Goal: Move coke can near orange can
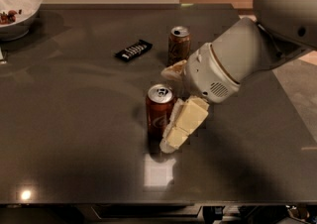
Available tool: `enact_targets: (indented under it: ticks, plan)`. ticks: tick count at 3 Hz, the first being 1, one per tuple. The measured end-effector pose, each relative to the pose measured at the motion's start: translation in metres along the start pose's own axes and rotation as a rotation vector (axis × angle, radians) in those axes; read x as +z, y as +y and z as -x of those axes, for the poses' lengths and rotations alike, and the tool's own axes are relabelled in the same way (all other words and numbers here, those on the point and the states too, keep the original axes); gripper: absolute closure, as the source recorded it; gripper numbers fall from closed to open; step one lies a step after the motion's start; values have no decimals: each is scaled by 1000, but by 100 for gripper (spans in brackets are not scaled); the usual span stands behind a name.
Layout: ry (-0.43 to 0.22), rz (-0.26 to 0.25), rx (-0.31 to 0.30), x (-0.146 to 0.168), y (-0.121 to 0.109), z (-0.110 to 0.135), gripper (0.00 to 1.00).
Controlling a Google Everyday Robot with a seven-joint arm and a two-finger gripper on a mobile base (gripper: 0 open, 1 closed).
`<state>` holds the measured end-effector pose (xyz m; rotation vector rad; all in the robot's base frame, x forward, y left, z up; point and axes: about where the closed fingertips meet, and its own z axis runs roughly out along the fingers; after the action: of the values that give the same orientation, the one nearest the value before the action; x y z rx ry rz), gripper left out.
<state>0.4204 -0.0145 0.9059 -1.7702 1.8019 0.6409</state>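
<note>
The coke can (159,111) stood upright on the worktop (69,119), and the gripper (167,110) at its right side had its fingers (182,121) spread, unclenched, one behind and one before that can, so the grasp seemed in hand, calling next for closing and carrying toward the orange can (179,44) behind it.

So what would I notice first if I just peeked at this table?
The gripper of the big white robot arm hangs right beside the red soda can mid-table, cream fingers open. Behind stands a dull orange-brown can, with a black wrapped snack bar to its left.
</note>
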Motion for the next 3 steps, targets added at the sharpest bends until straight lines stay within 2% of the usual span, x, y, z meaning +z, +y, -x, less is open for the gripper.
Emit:
enact_targets:
  ticks: [1,2,3]
  plan:
    - [-16,10,7,13,-2,2,0]
    - [-19,3,16,15,-6,2,18]
    - [-25,-13,31,11,-12,1,41]
